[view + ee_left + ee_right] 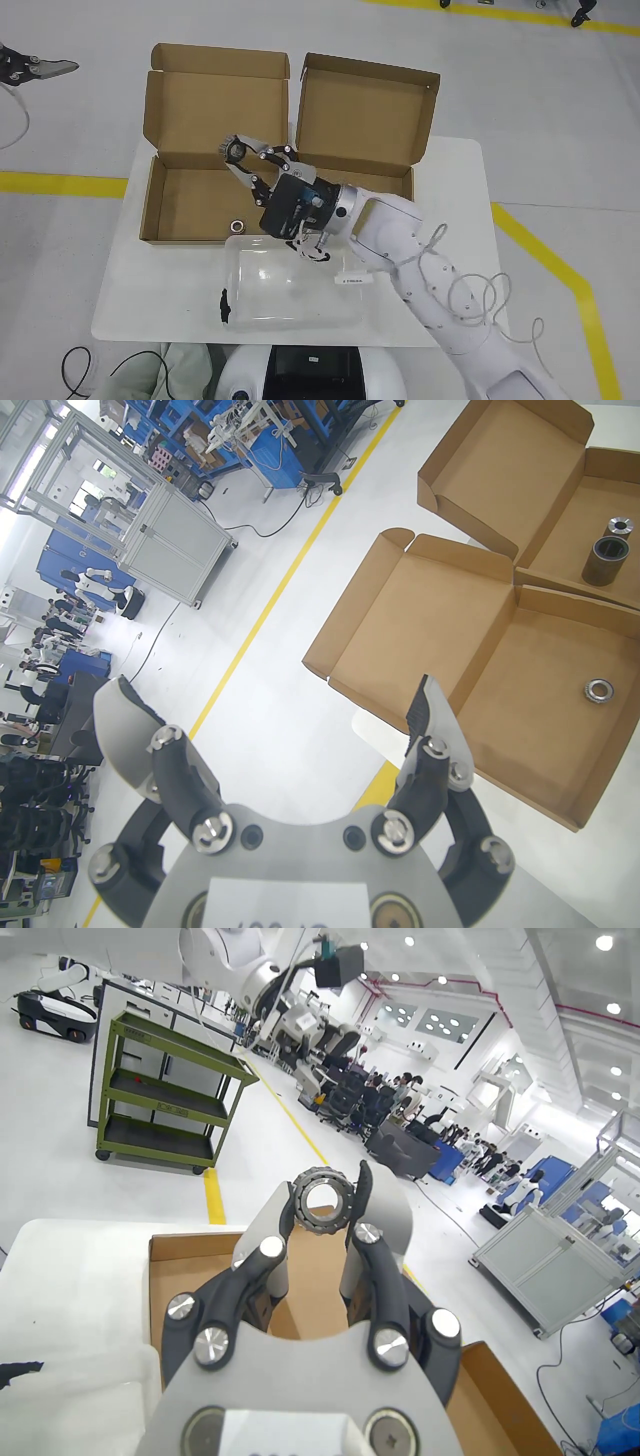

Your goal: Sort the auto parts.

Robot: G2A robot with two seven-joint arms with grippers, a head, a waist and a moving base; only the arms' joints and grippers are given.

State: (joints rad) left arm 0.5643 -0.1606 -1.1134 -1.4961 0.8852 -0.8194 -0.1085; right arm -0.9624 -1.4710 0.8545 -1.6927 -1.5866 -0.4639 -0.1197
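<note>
Fingers, left gripper point(272, 681): standing spread wide with nothing between them, hanging out past the table's left edge, over the floor
Left box point(190, 200): lying open on the table point(150, 290); one loose bearing point(238, 224) is sitting on its floor near the front wall
Fingers, right gripper point(324, 1198): clamping a second bearing point(320, 1224) by its outer ring, hovering over the rear of the left box
Right box point(365, 115): lying open just beside the left one; two dark sleeves point(605, 561) are standing upright inside it
Clear bin point(290, 290): sitting in front of both boxes, with a small dark piece point(225, 305) at its left end, too unclear to name
Progress: looking well advanced, with bearings going left and sleeves right; the held bearing is not yet released, and the dark piece may be waiting its turn
</note>
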